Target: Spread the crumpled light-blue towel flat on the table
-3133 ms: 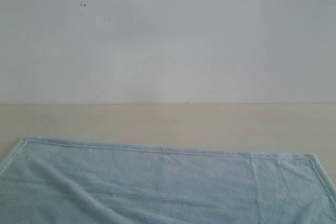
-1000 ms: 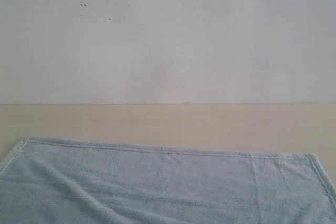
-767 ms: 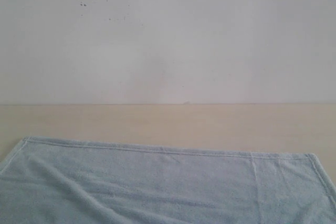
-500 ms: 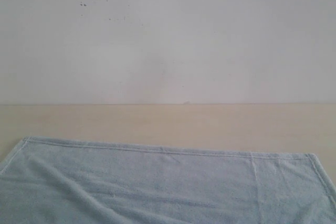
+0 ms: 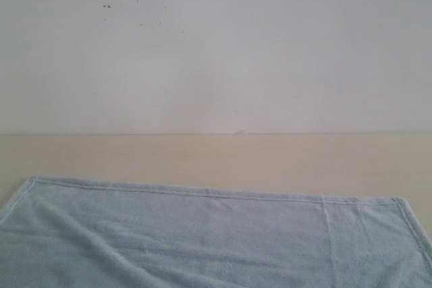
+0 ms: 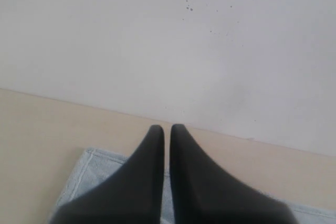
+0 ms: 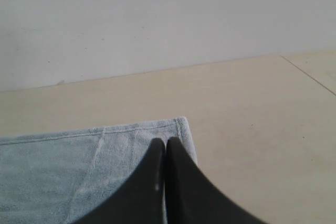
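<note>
The light-blue towel lies spread across the near part of the table, its hemmed far edge almost straight from corner to corner. A few soft wrinkles run across its left half. No arm shows in the exterior view. In the left wrist view my left gripper is shut with nothing between its black fingers, held above the towel's far left corner. Seen from the right wrist camera, my right gripper is shut and empty, over the towel's far right corner.
A white wall with a few dark specks rises at the table's far edge. A bare strip of tabletop lies between the towel's hem and the wall. A seam or table edge shows in the right wrist view.
</note>
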Controlling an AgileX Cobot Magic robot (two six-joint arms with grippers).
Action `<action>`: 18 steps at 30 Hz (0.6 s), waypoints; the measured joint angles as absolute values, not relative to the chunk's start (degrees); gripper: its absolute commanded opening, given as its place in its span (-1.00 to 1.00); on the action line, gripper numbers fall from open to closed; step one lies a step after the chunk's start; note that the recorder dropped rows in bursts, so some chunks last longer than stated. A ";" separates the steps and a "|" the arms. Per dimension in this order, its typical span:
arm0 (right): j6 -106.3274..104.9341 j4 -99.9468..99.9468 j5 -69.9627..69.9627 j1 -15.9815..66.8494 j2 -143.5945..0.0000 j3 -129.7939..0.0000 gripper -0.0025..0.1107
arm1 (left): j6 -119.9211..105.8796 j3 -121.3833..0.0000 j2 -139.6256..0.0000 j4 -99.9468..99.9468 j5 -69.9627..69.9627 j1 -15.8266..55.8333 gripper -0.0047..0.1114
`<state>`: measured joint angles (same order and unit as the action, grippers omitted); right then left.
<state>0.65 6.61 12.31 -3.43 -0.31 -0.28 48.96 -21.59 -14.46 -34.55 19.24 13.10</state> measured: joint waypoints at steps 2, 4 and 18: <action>0.65 6.61 12.31 -3.43 -0.31 -0.28 -0.96 | 48.96 -21.22 -13.00 -32.17 19.09 13.10 -0.83; 0.65 6.61 12.31 -3.43 -0.31 -0.28 -0.96 | 48.82 -19.87 -10.87 -29.21 18.76 13.10 -0.83; 0.65 6.61 12.31 -3.43 -0.31 0.00 -0.96 | 11.23 -2.59 -0.16 -5.70 12.73 13.10 -0.83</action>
<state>0.65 6.61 12.31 -3.43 -0.31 0.00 11.23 -2.59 -0.16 -5.70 12.73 13.10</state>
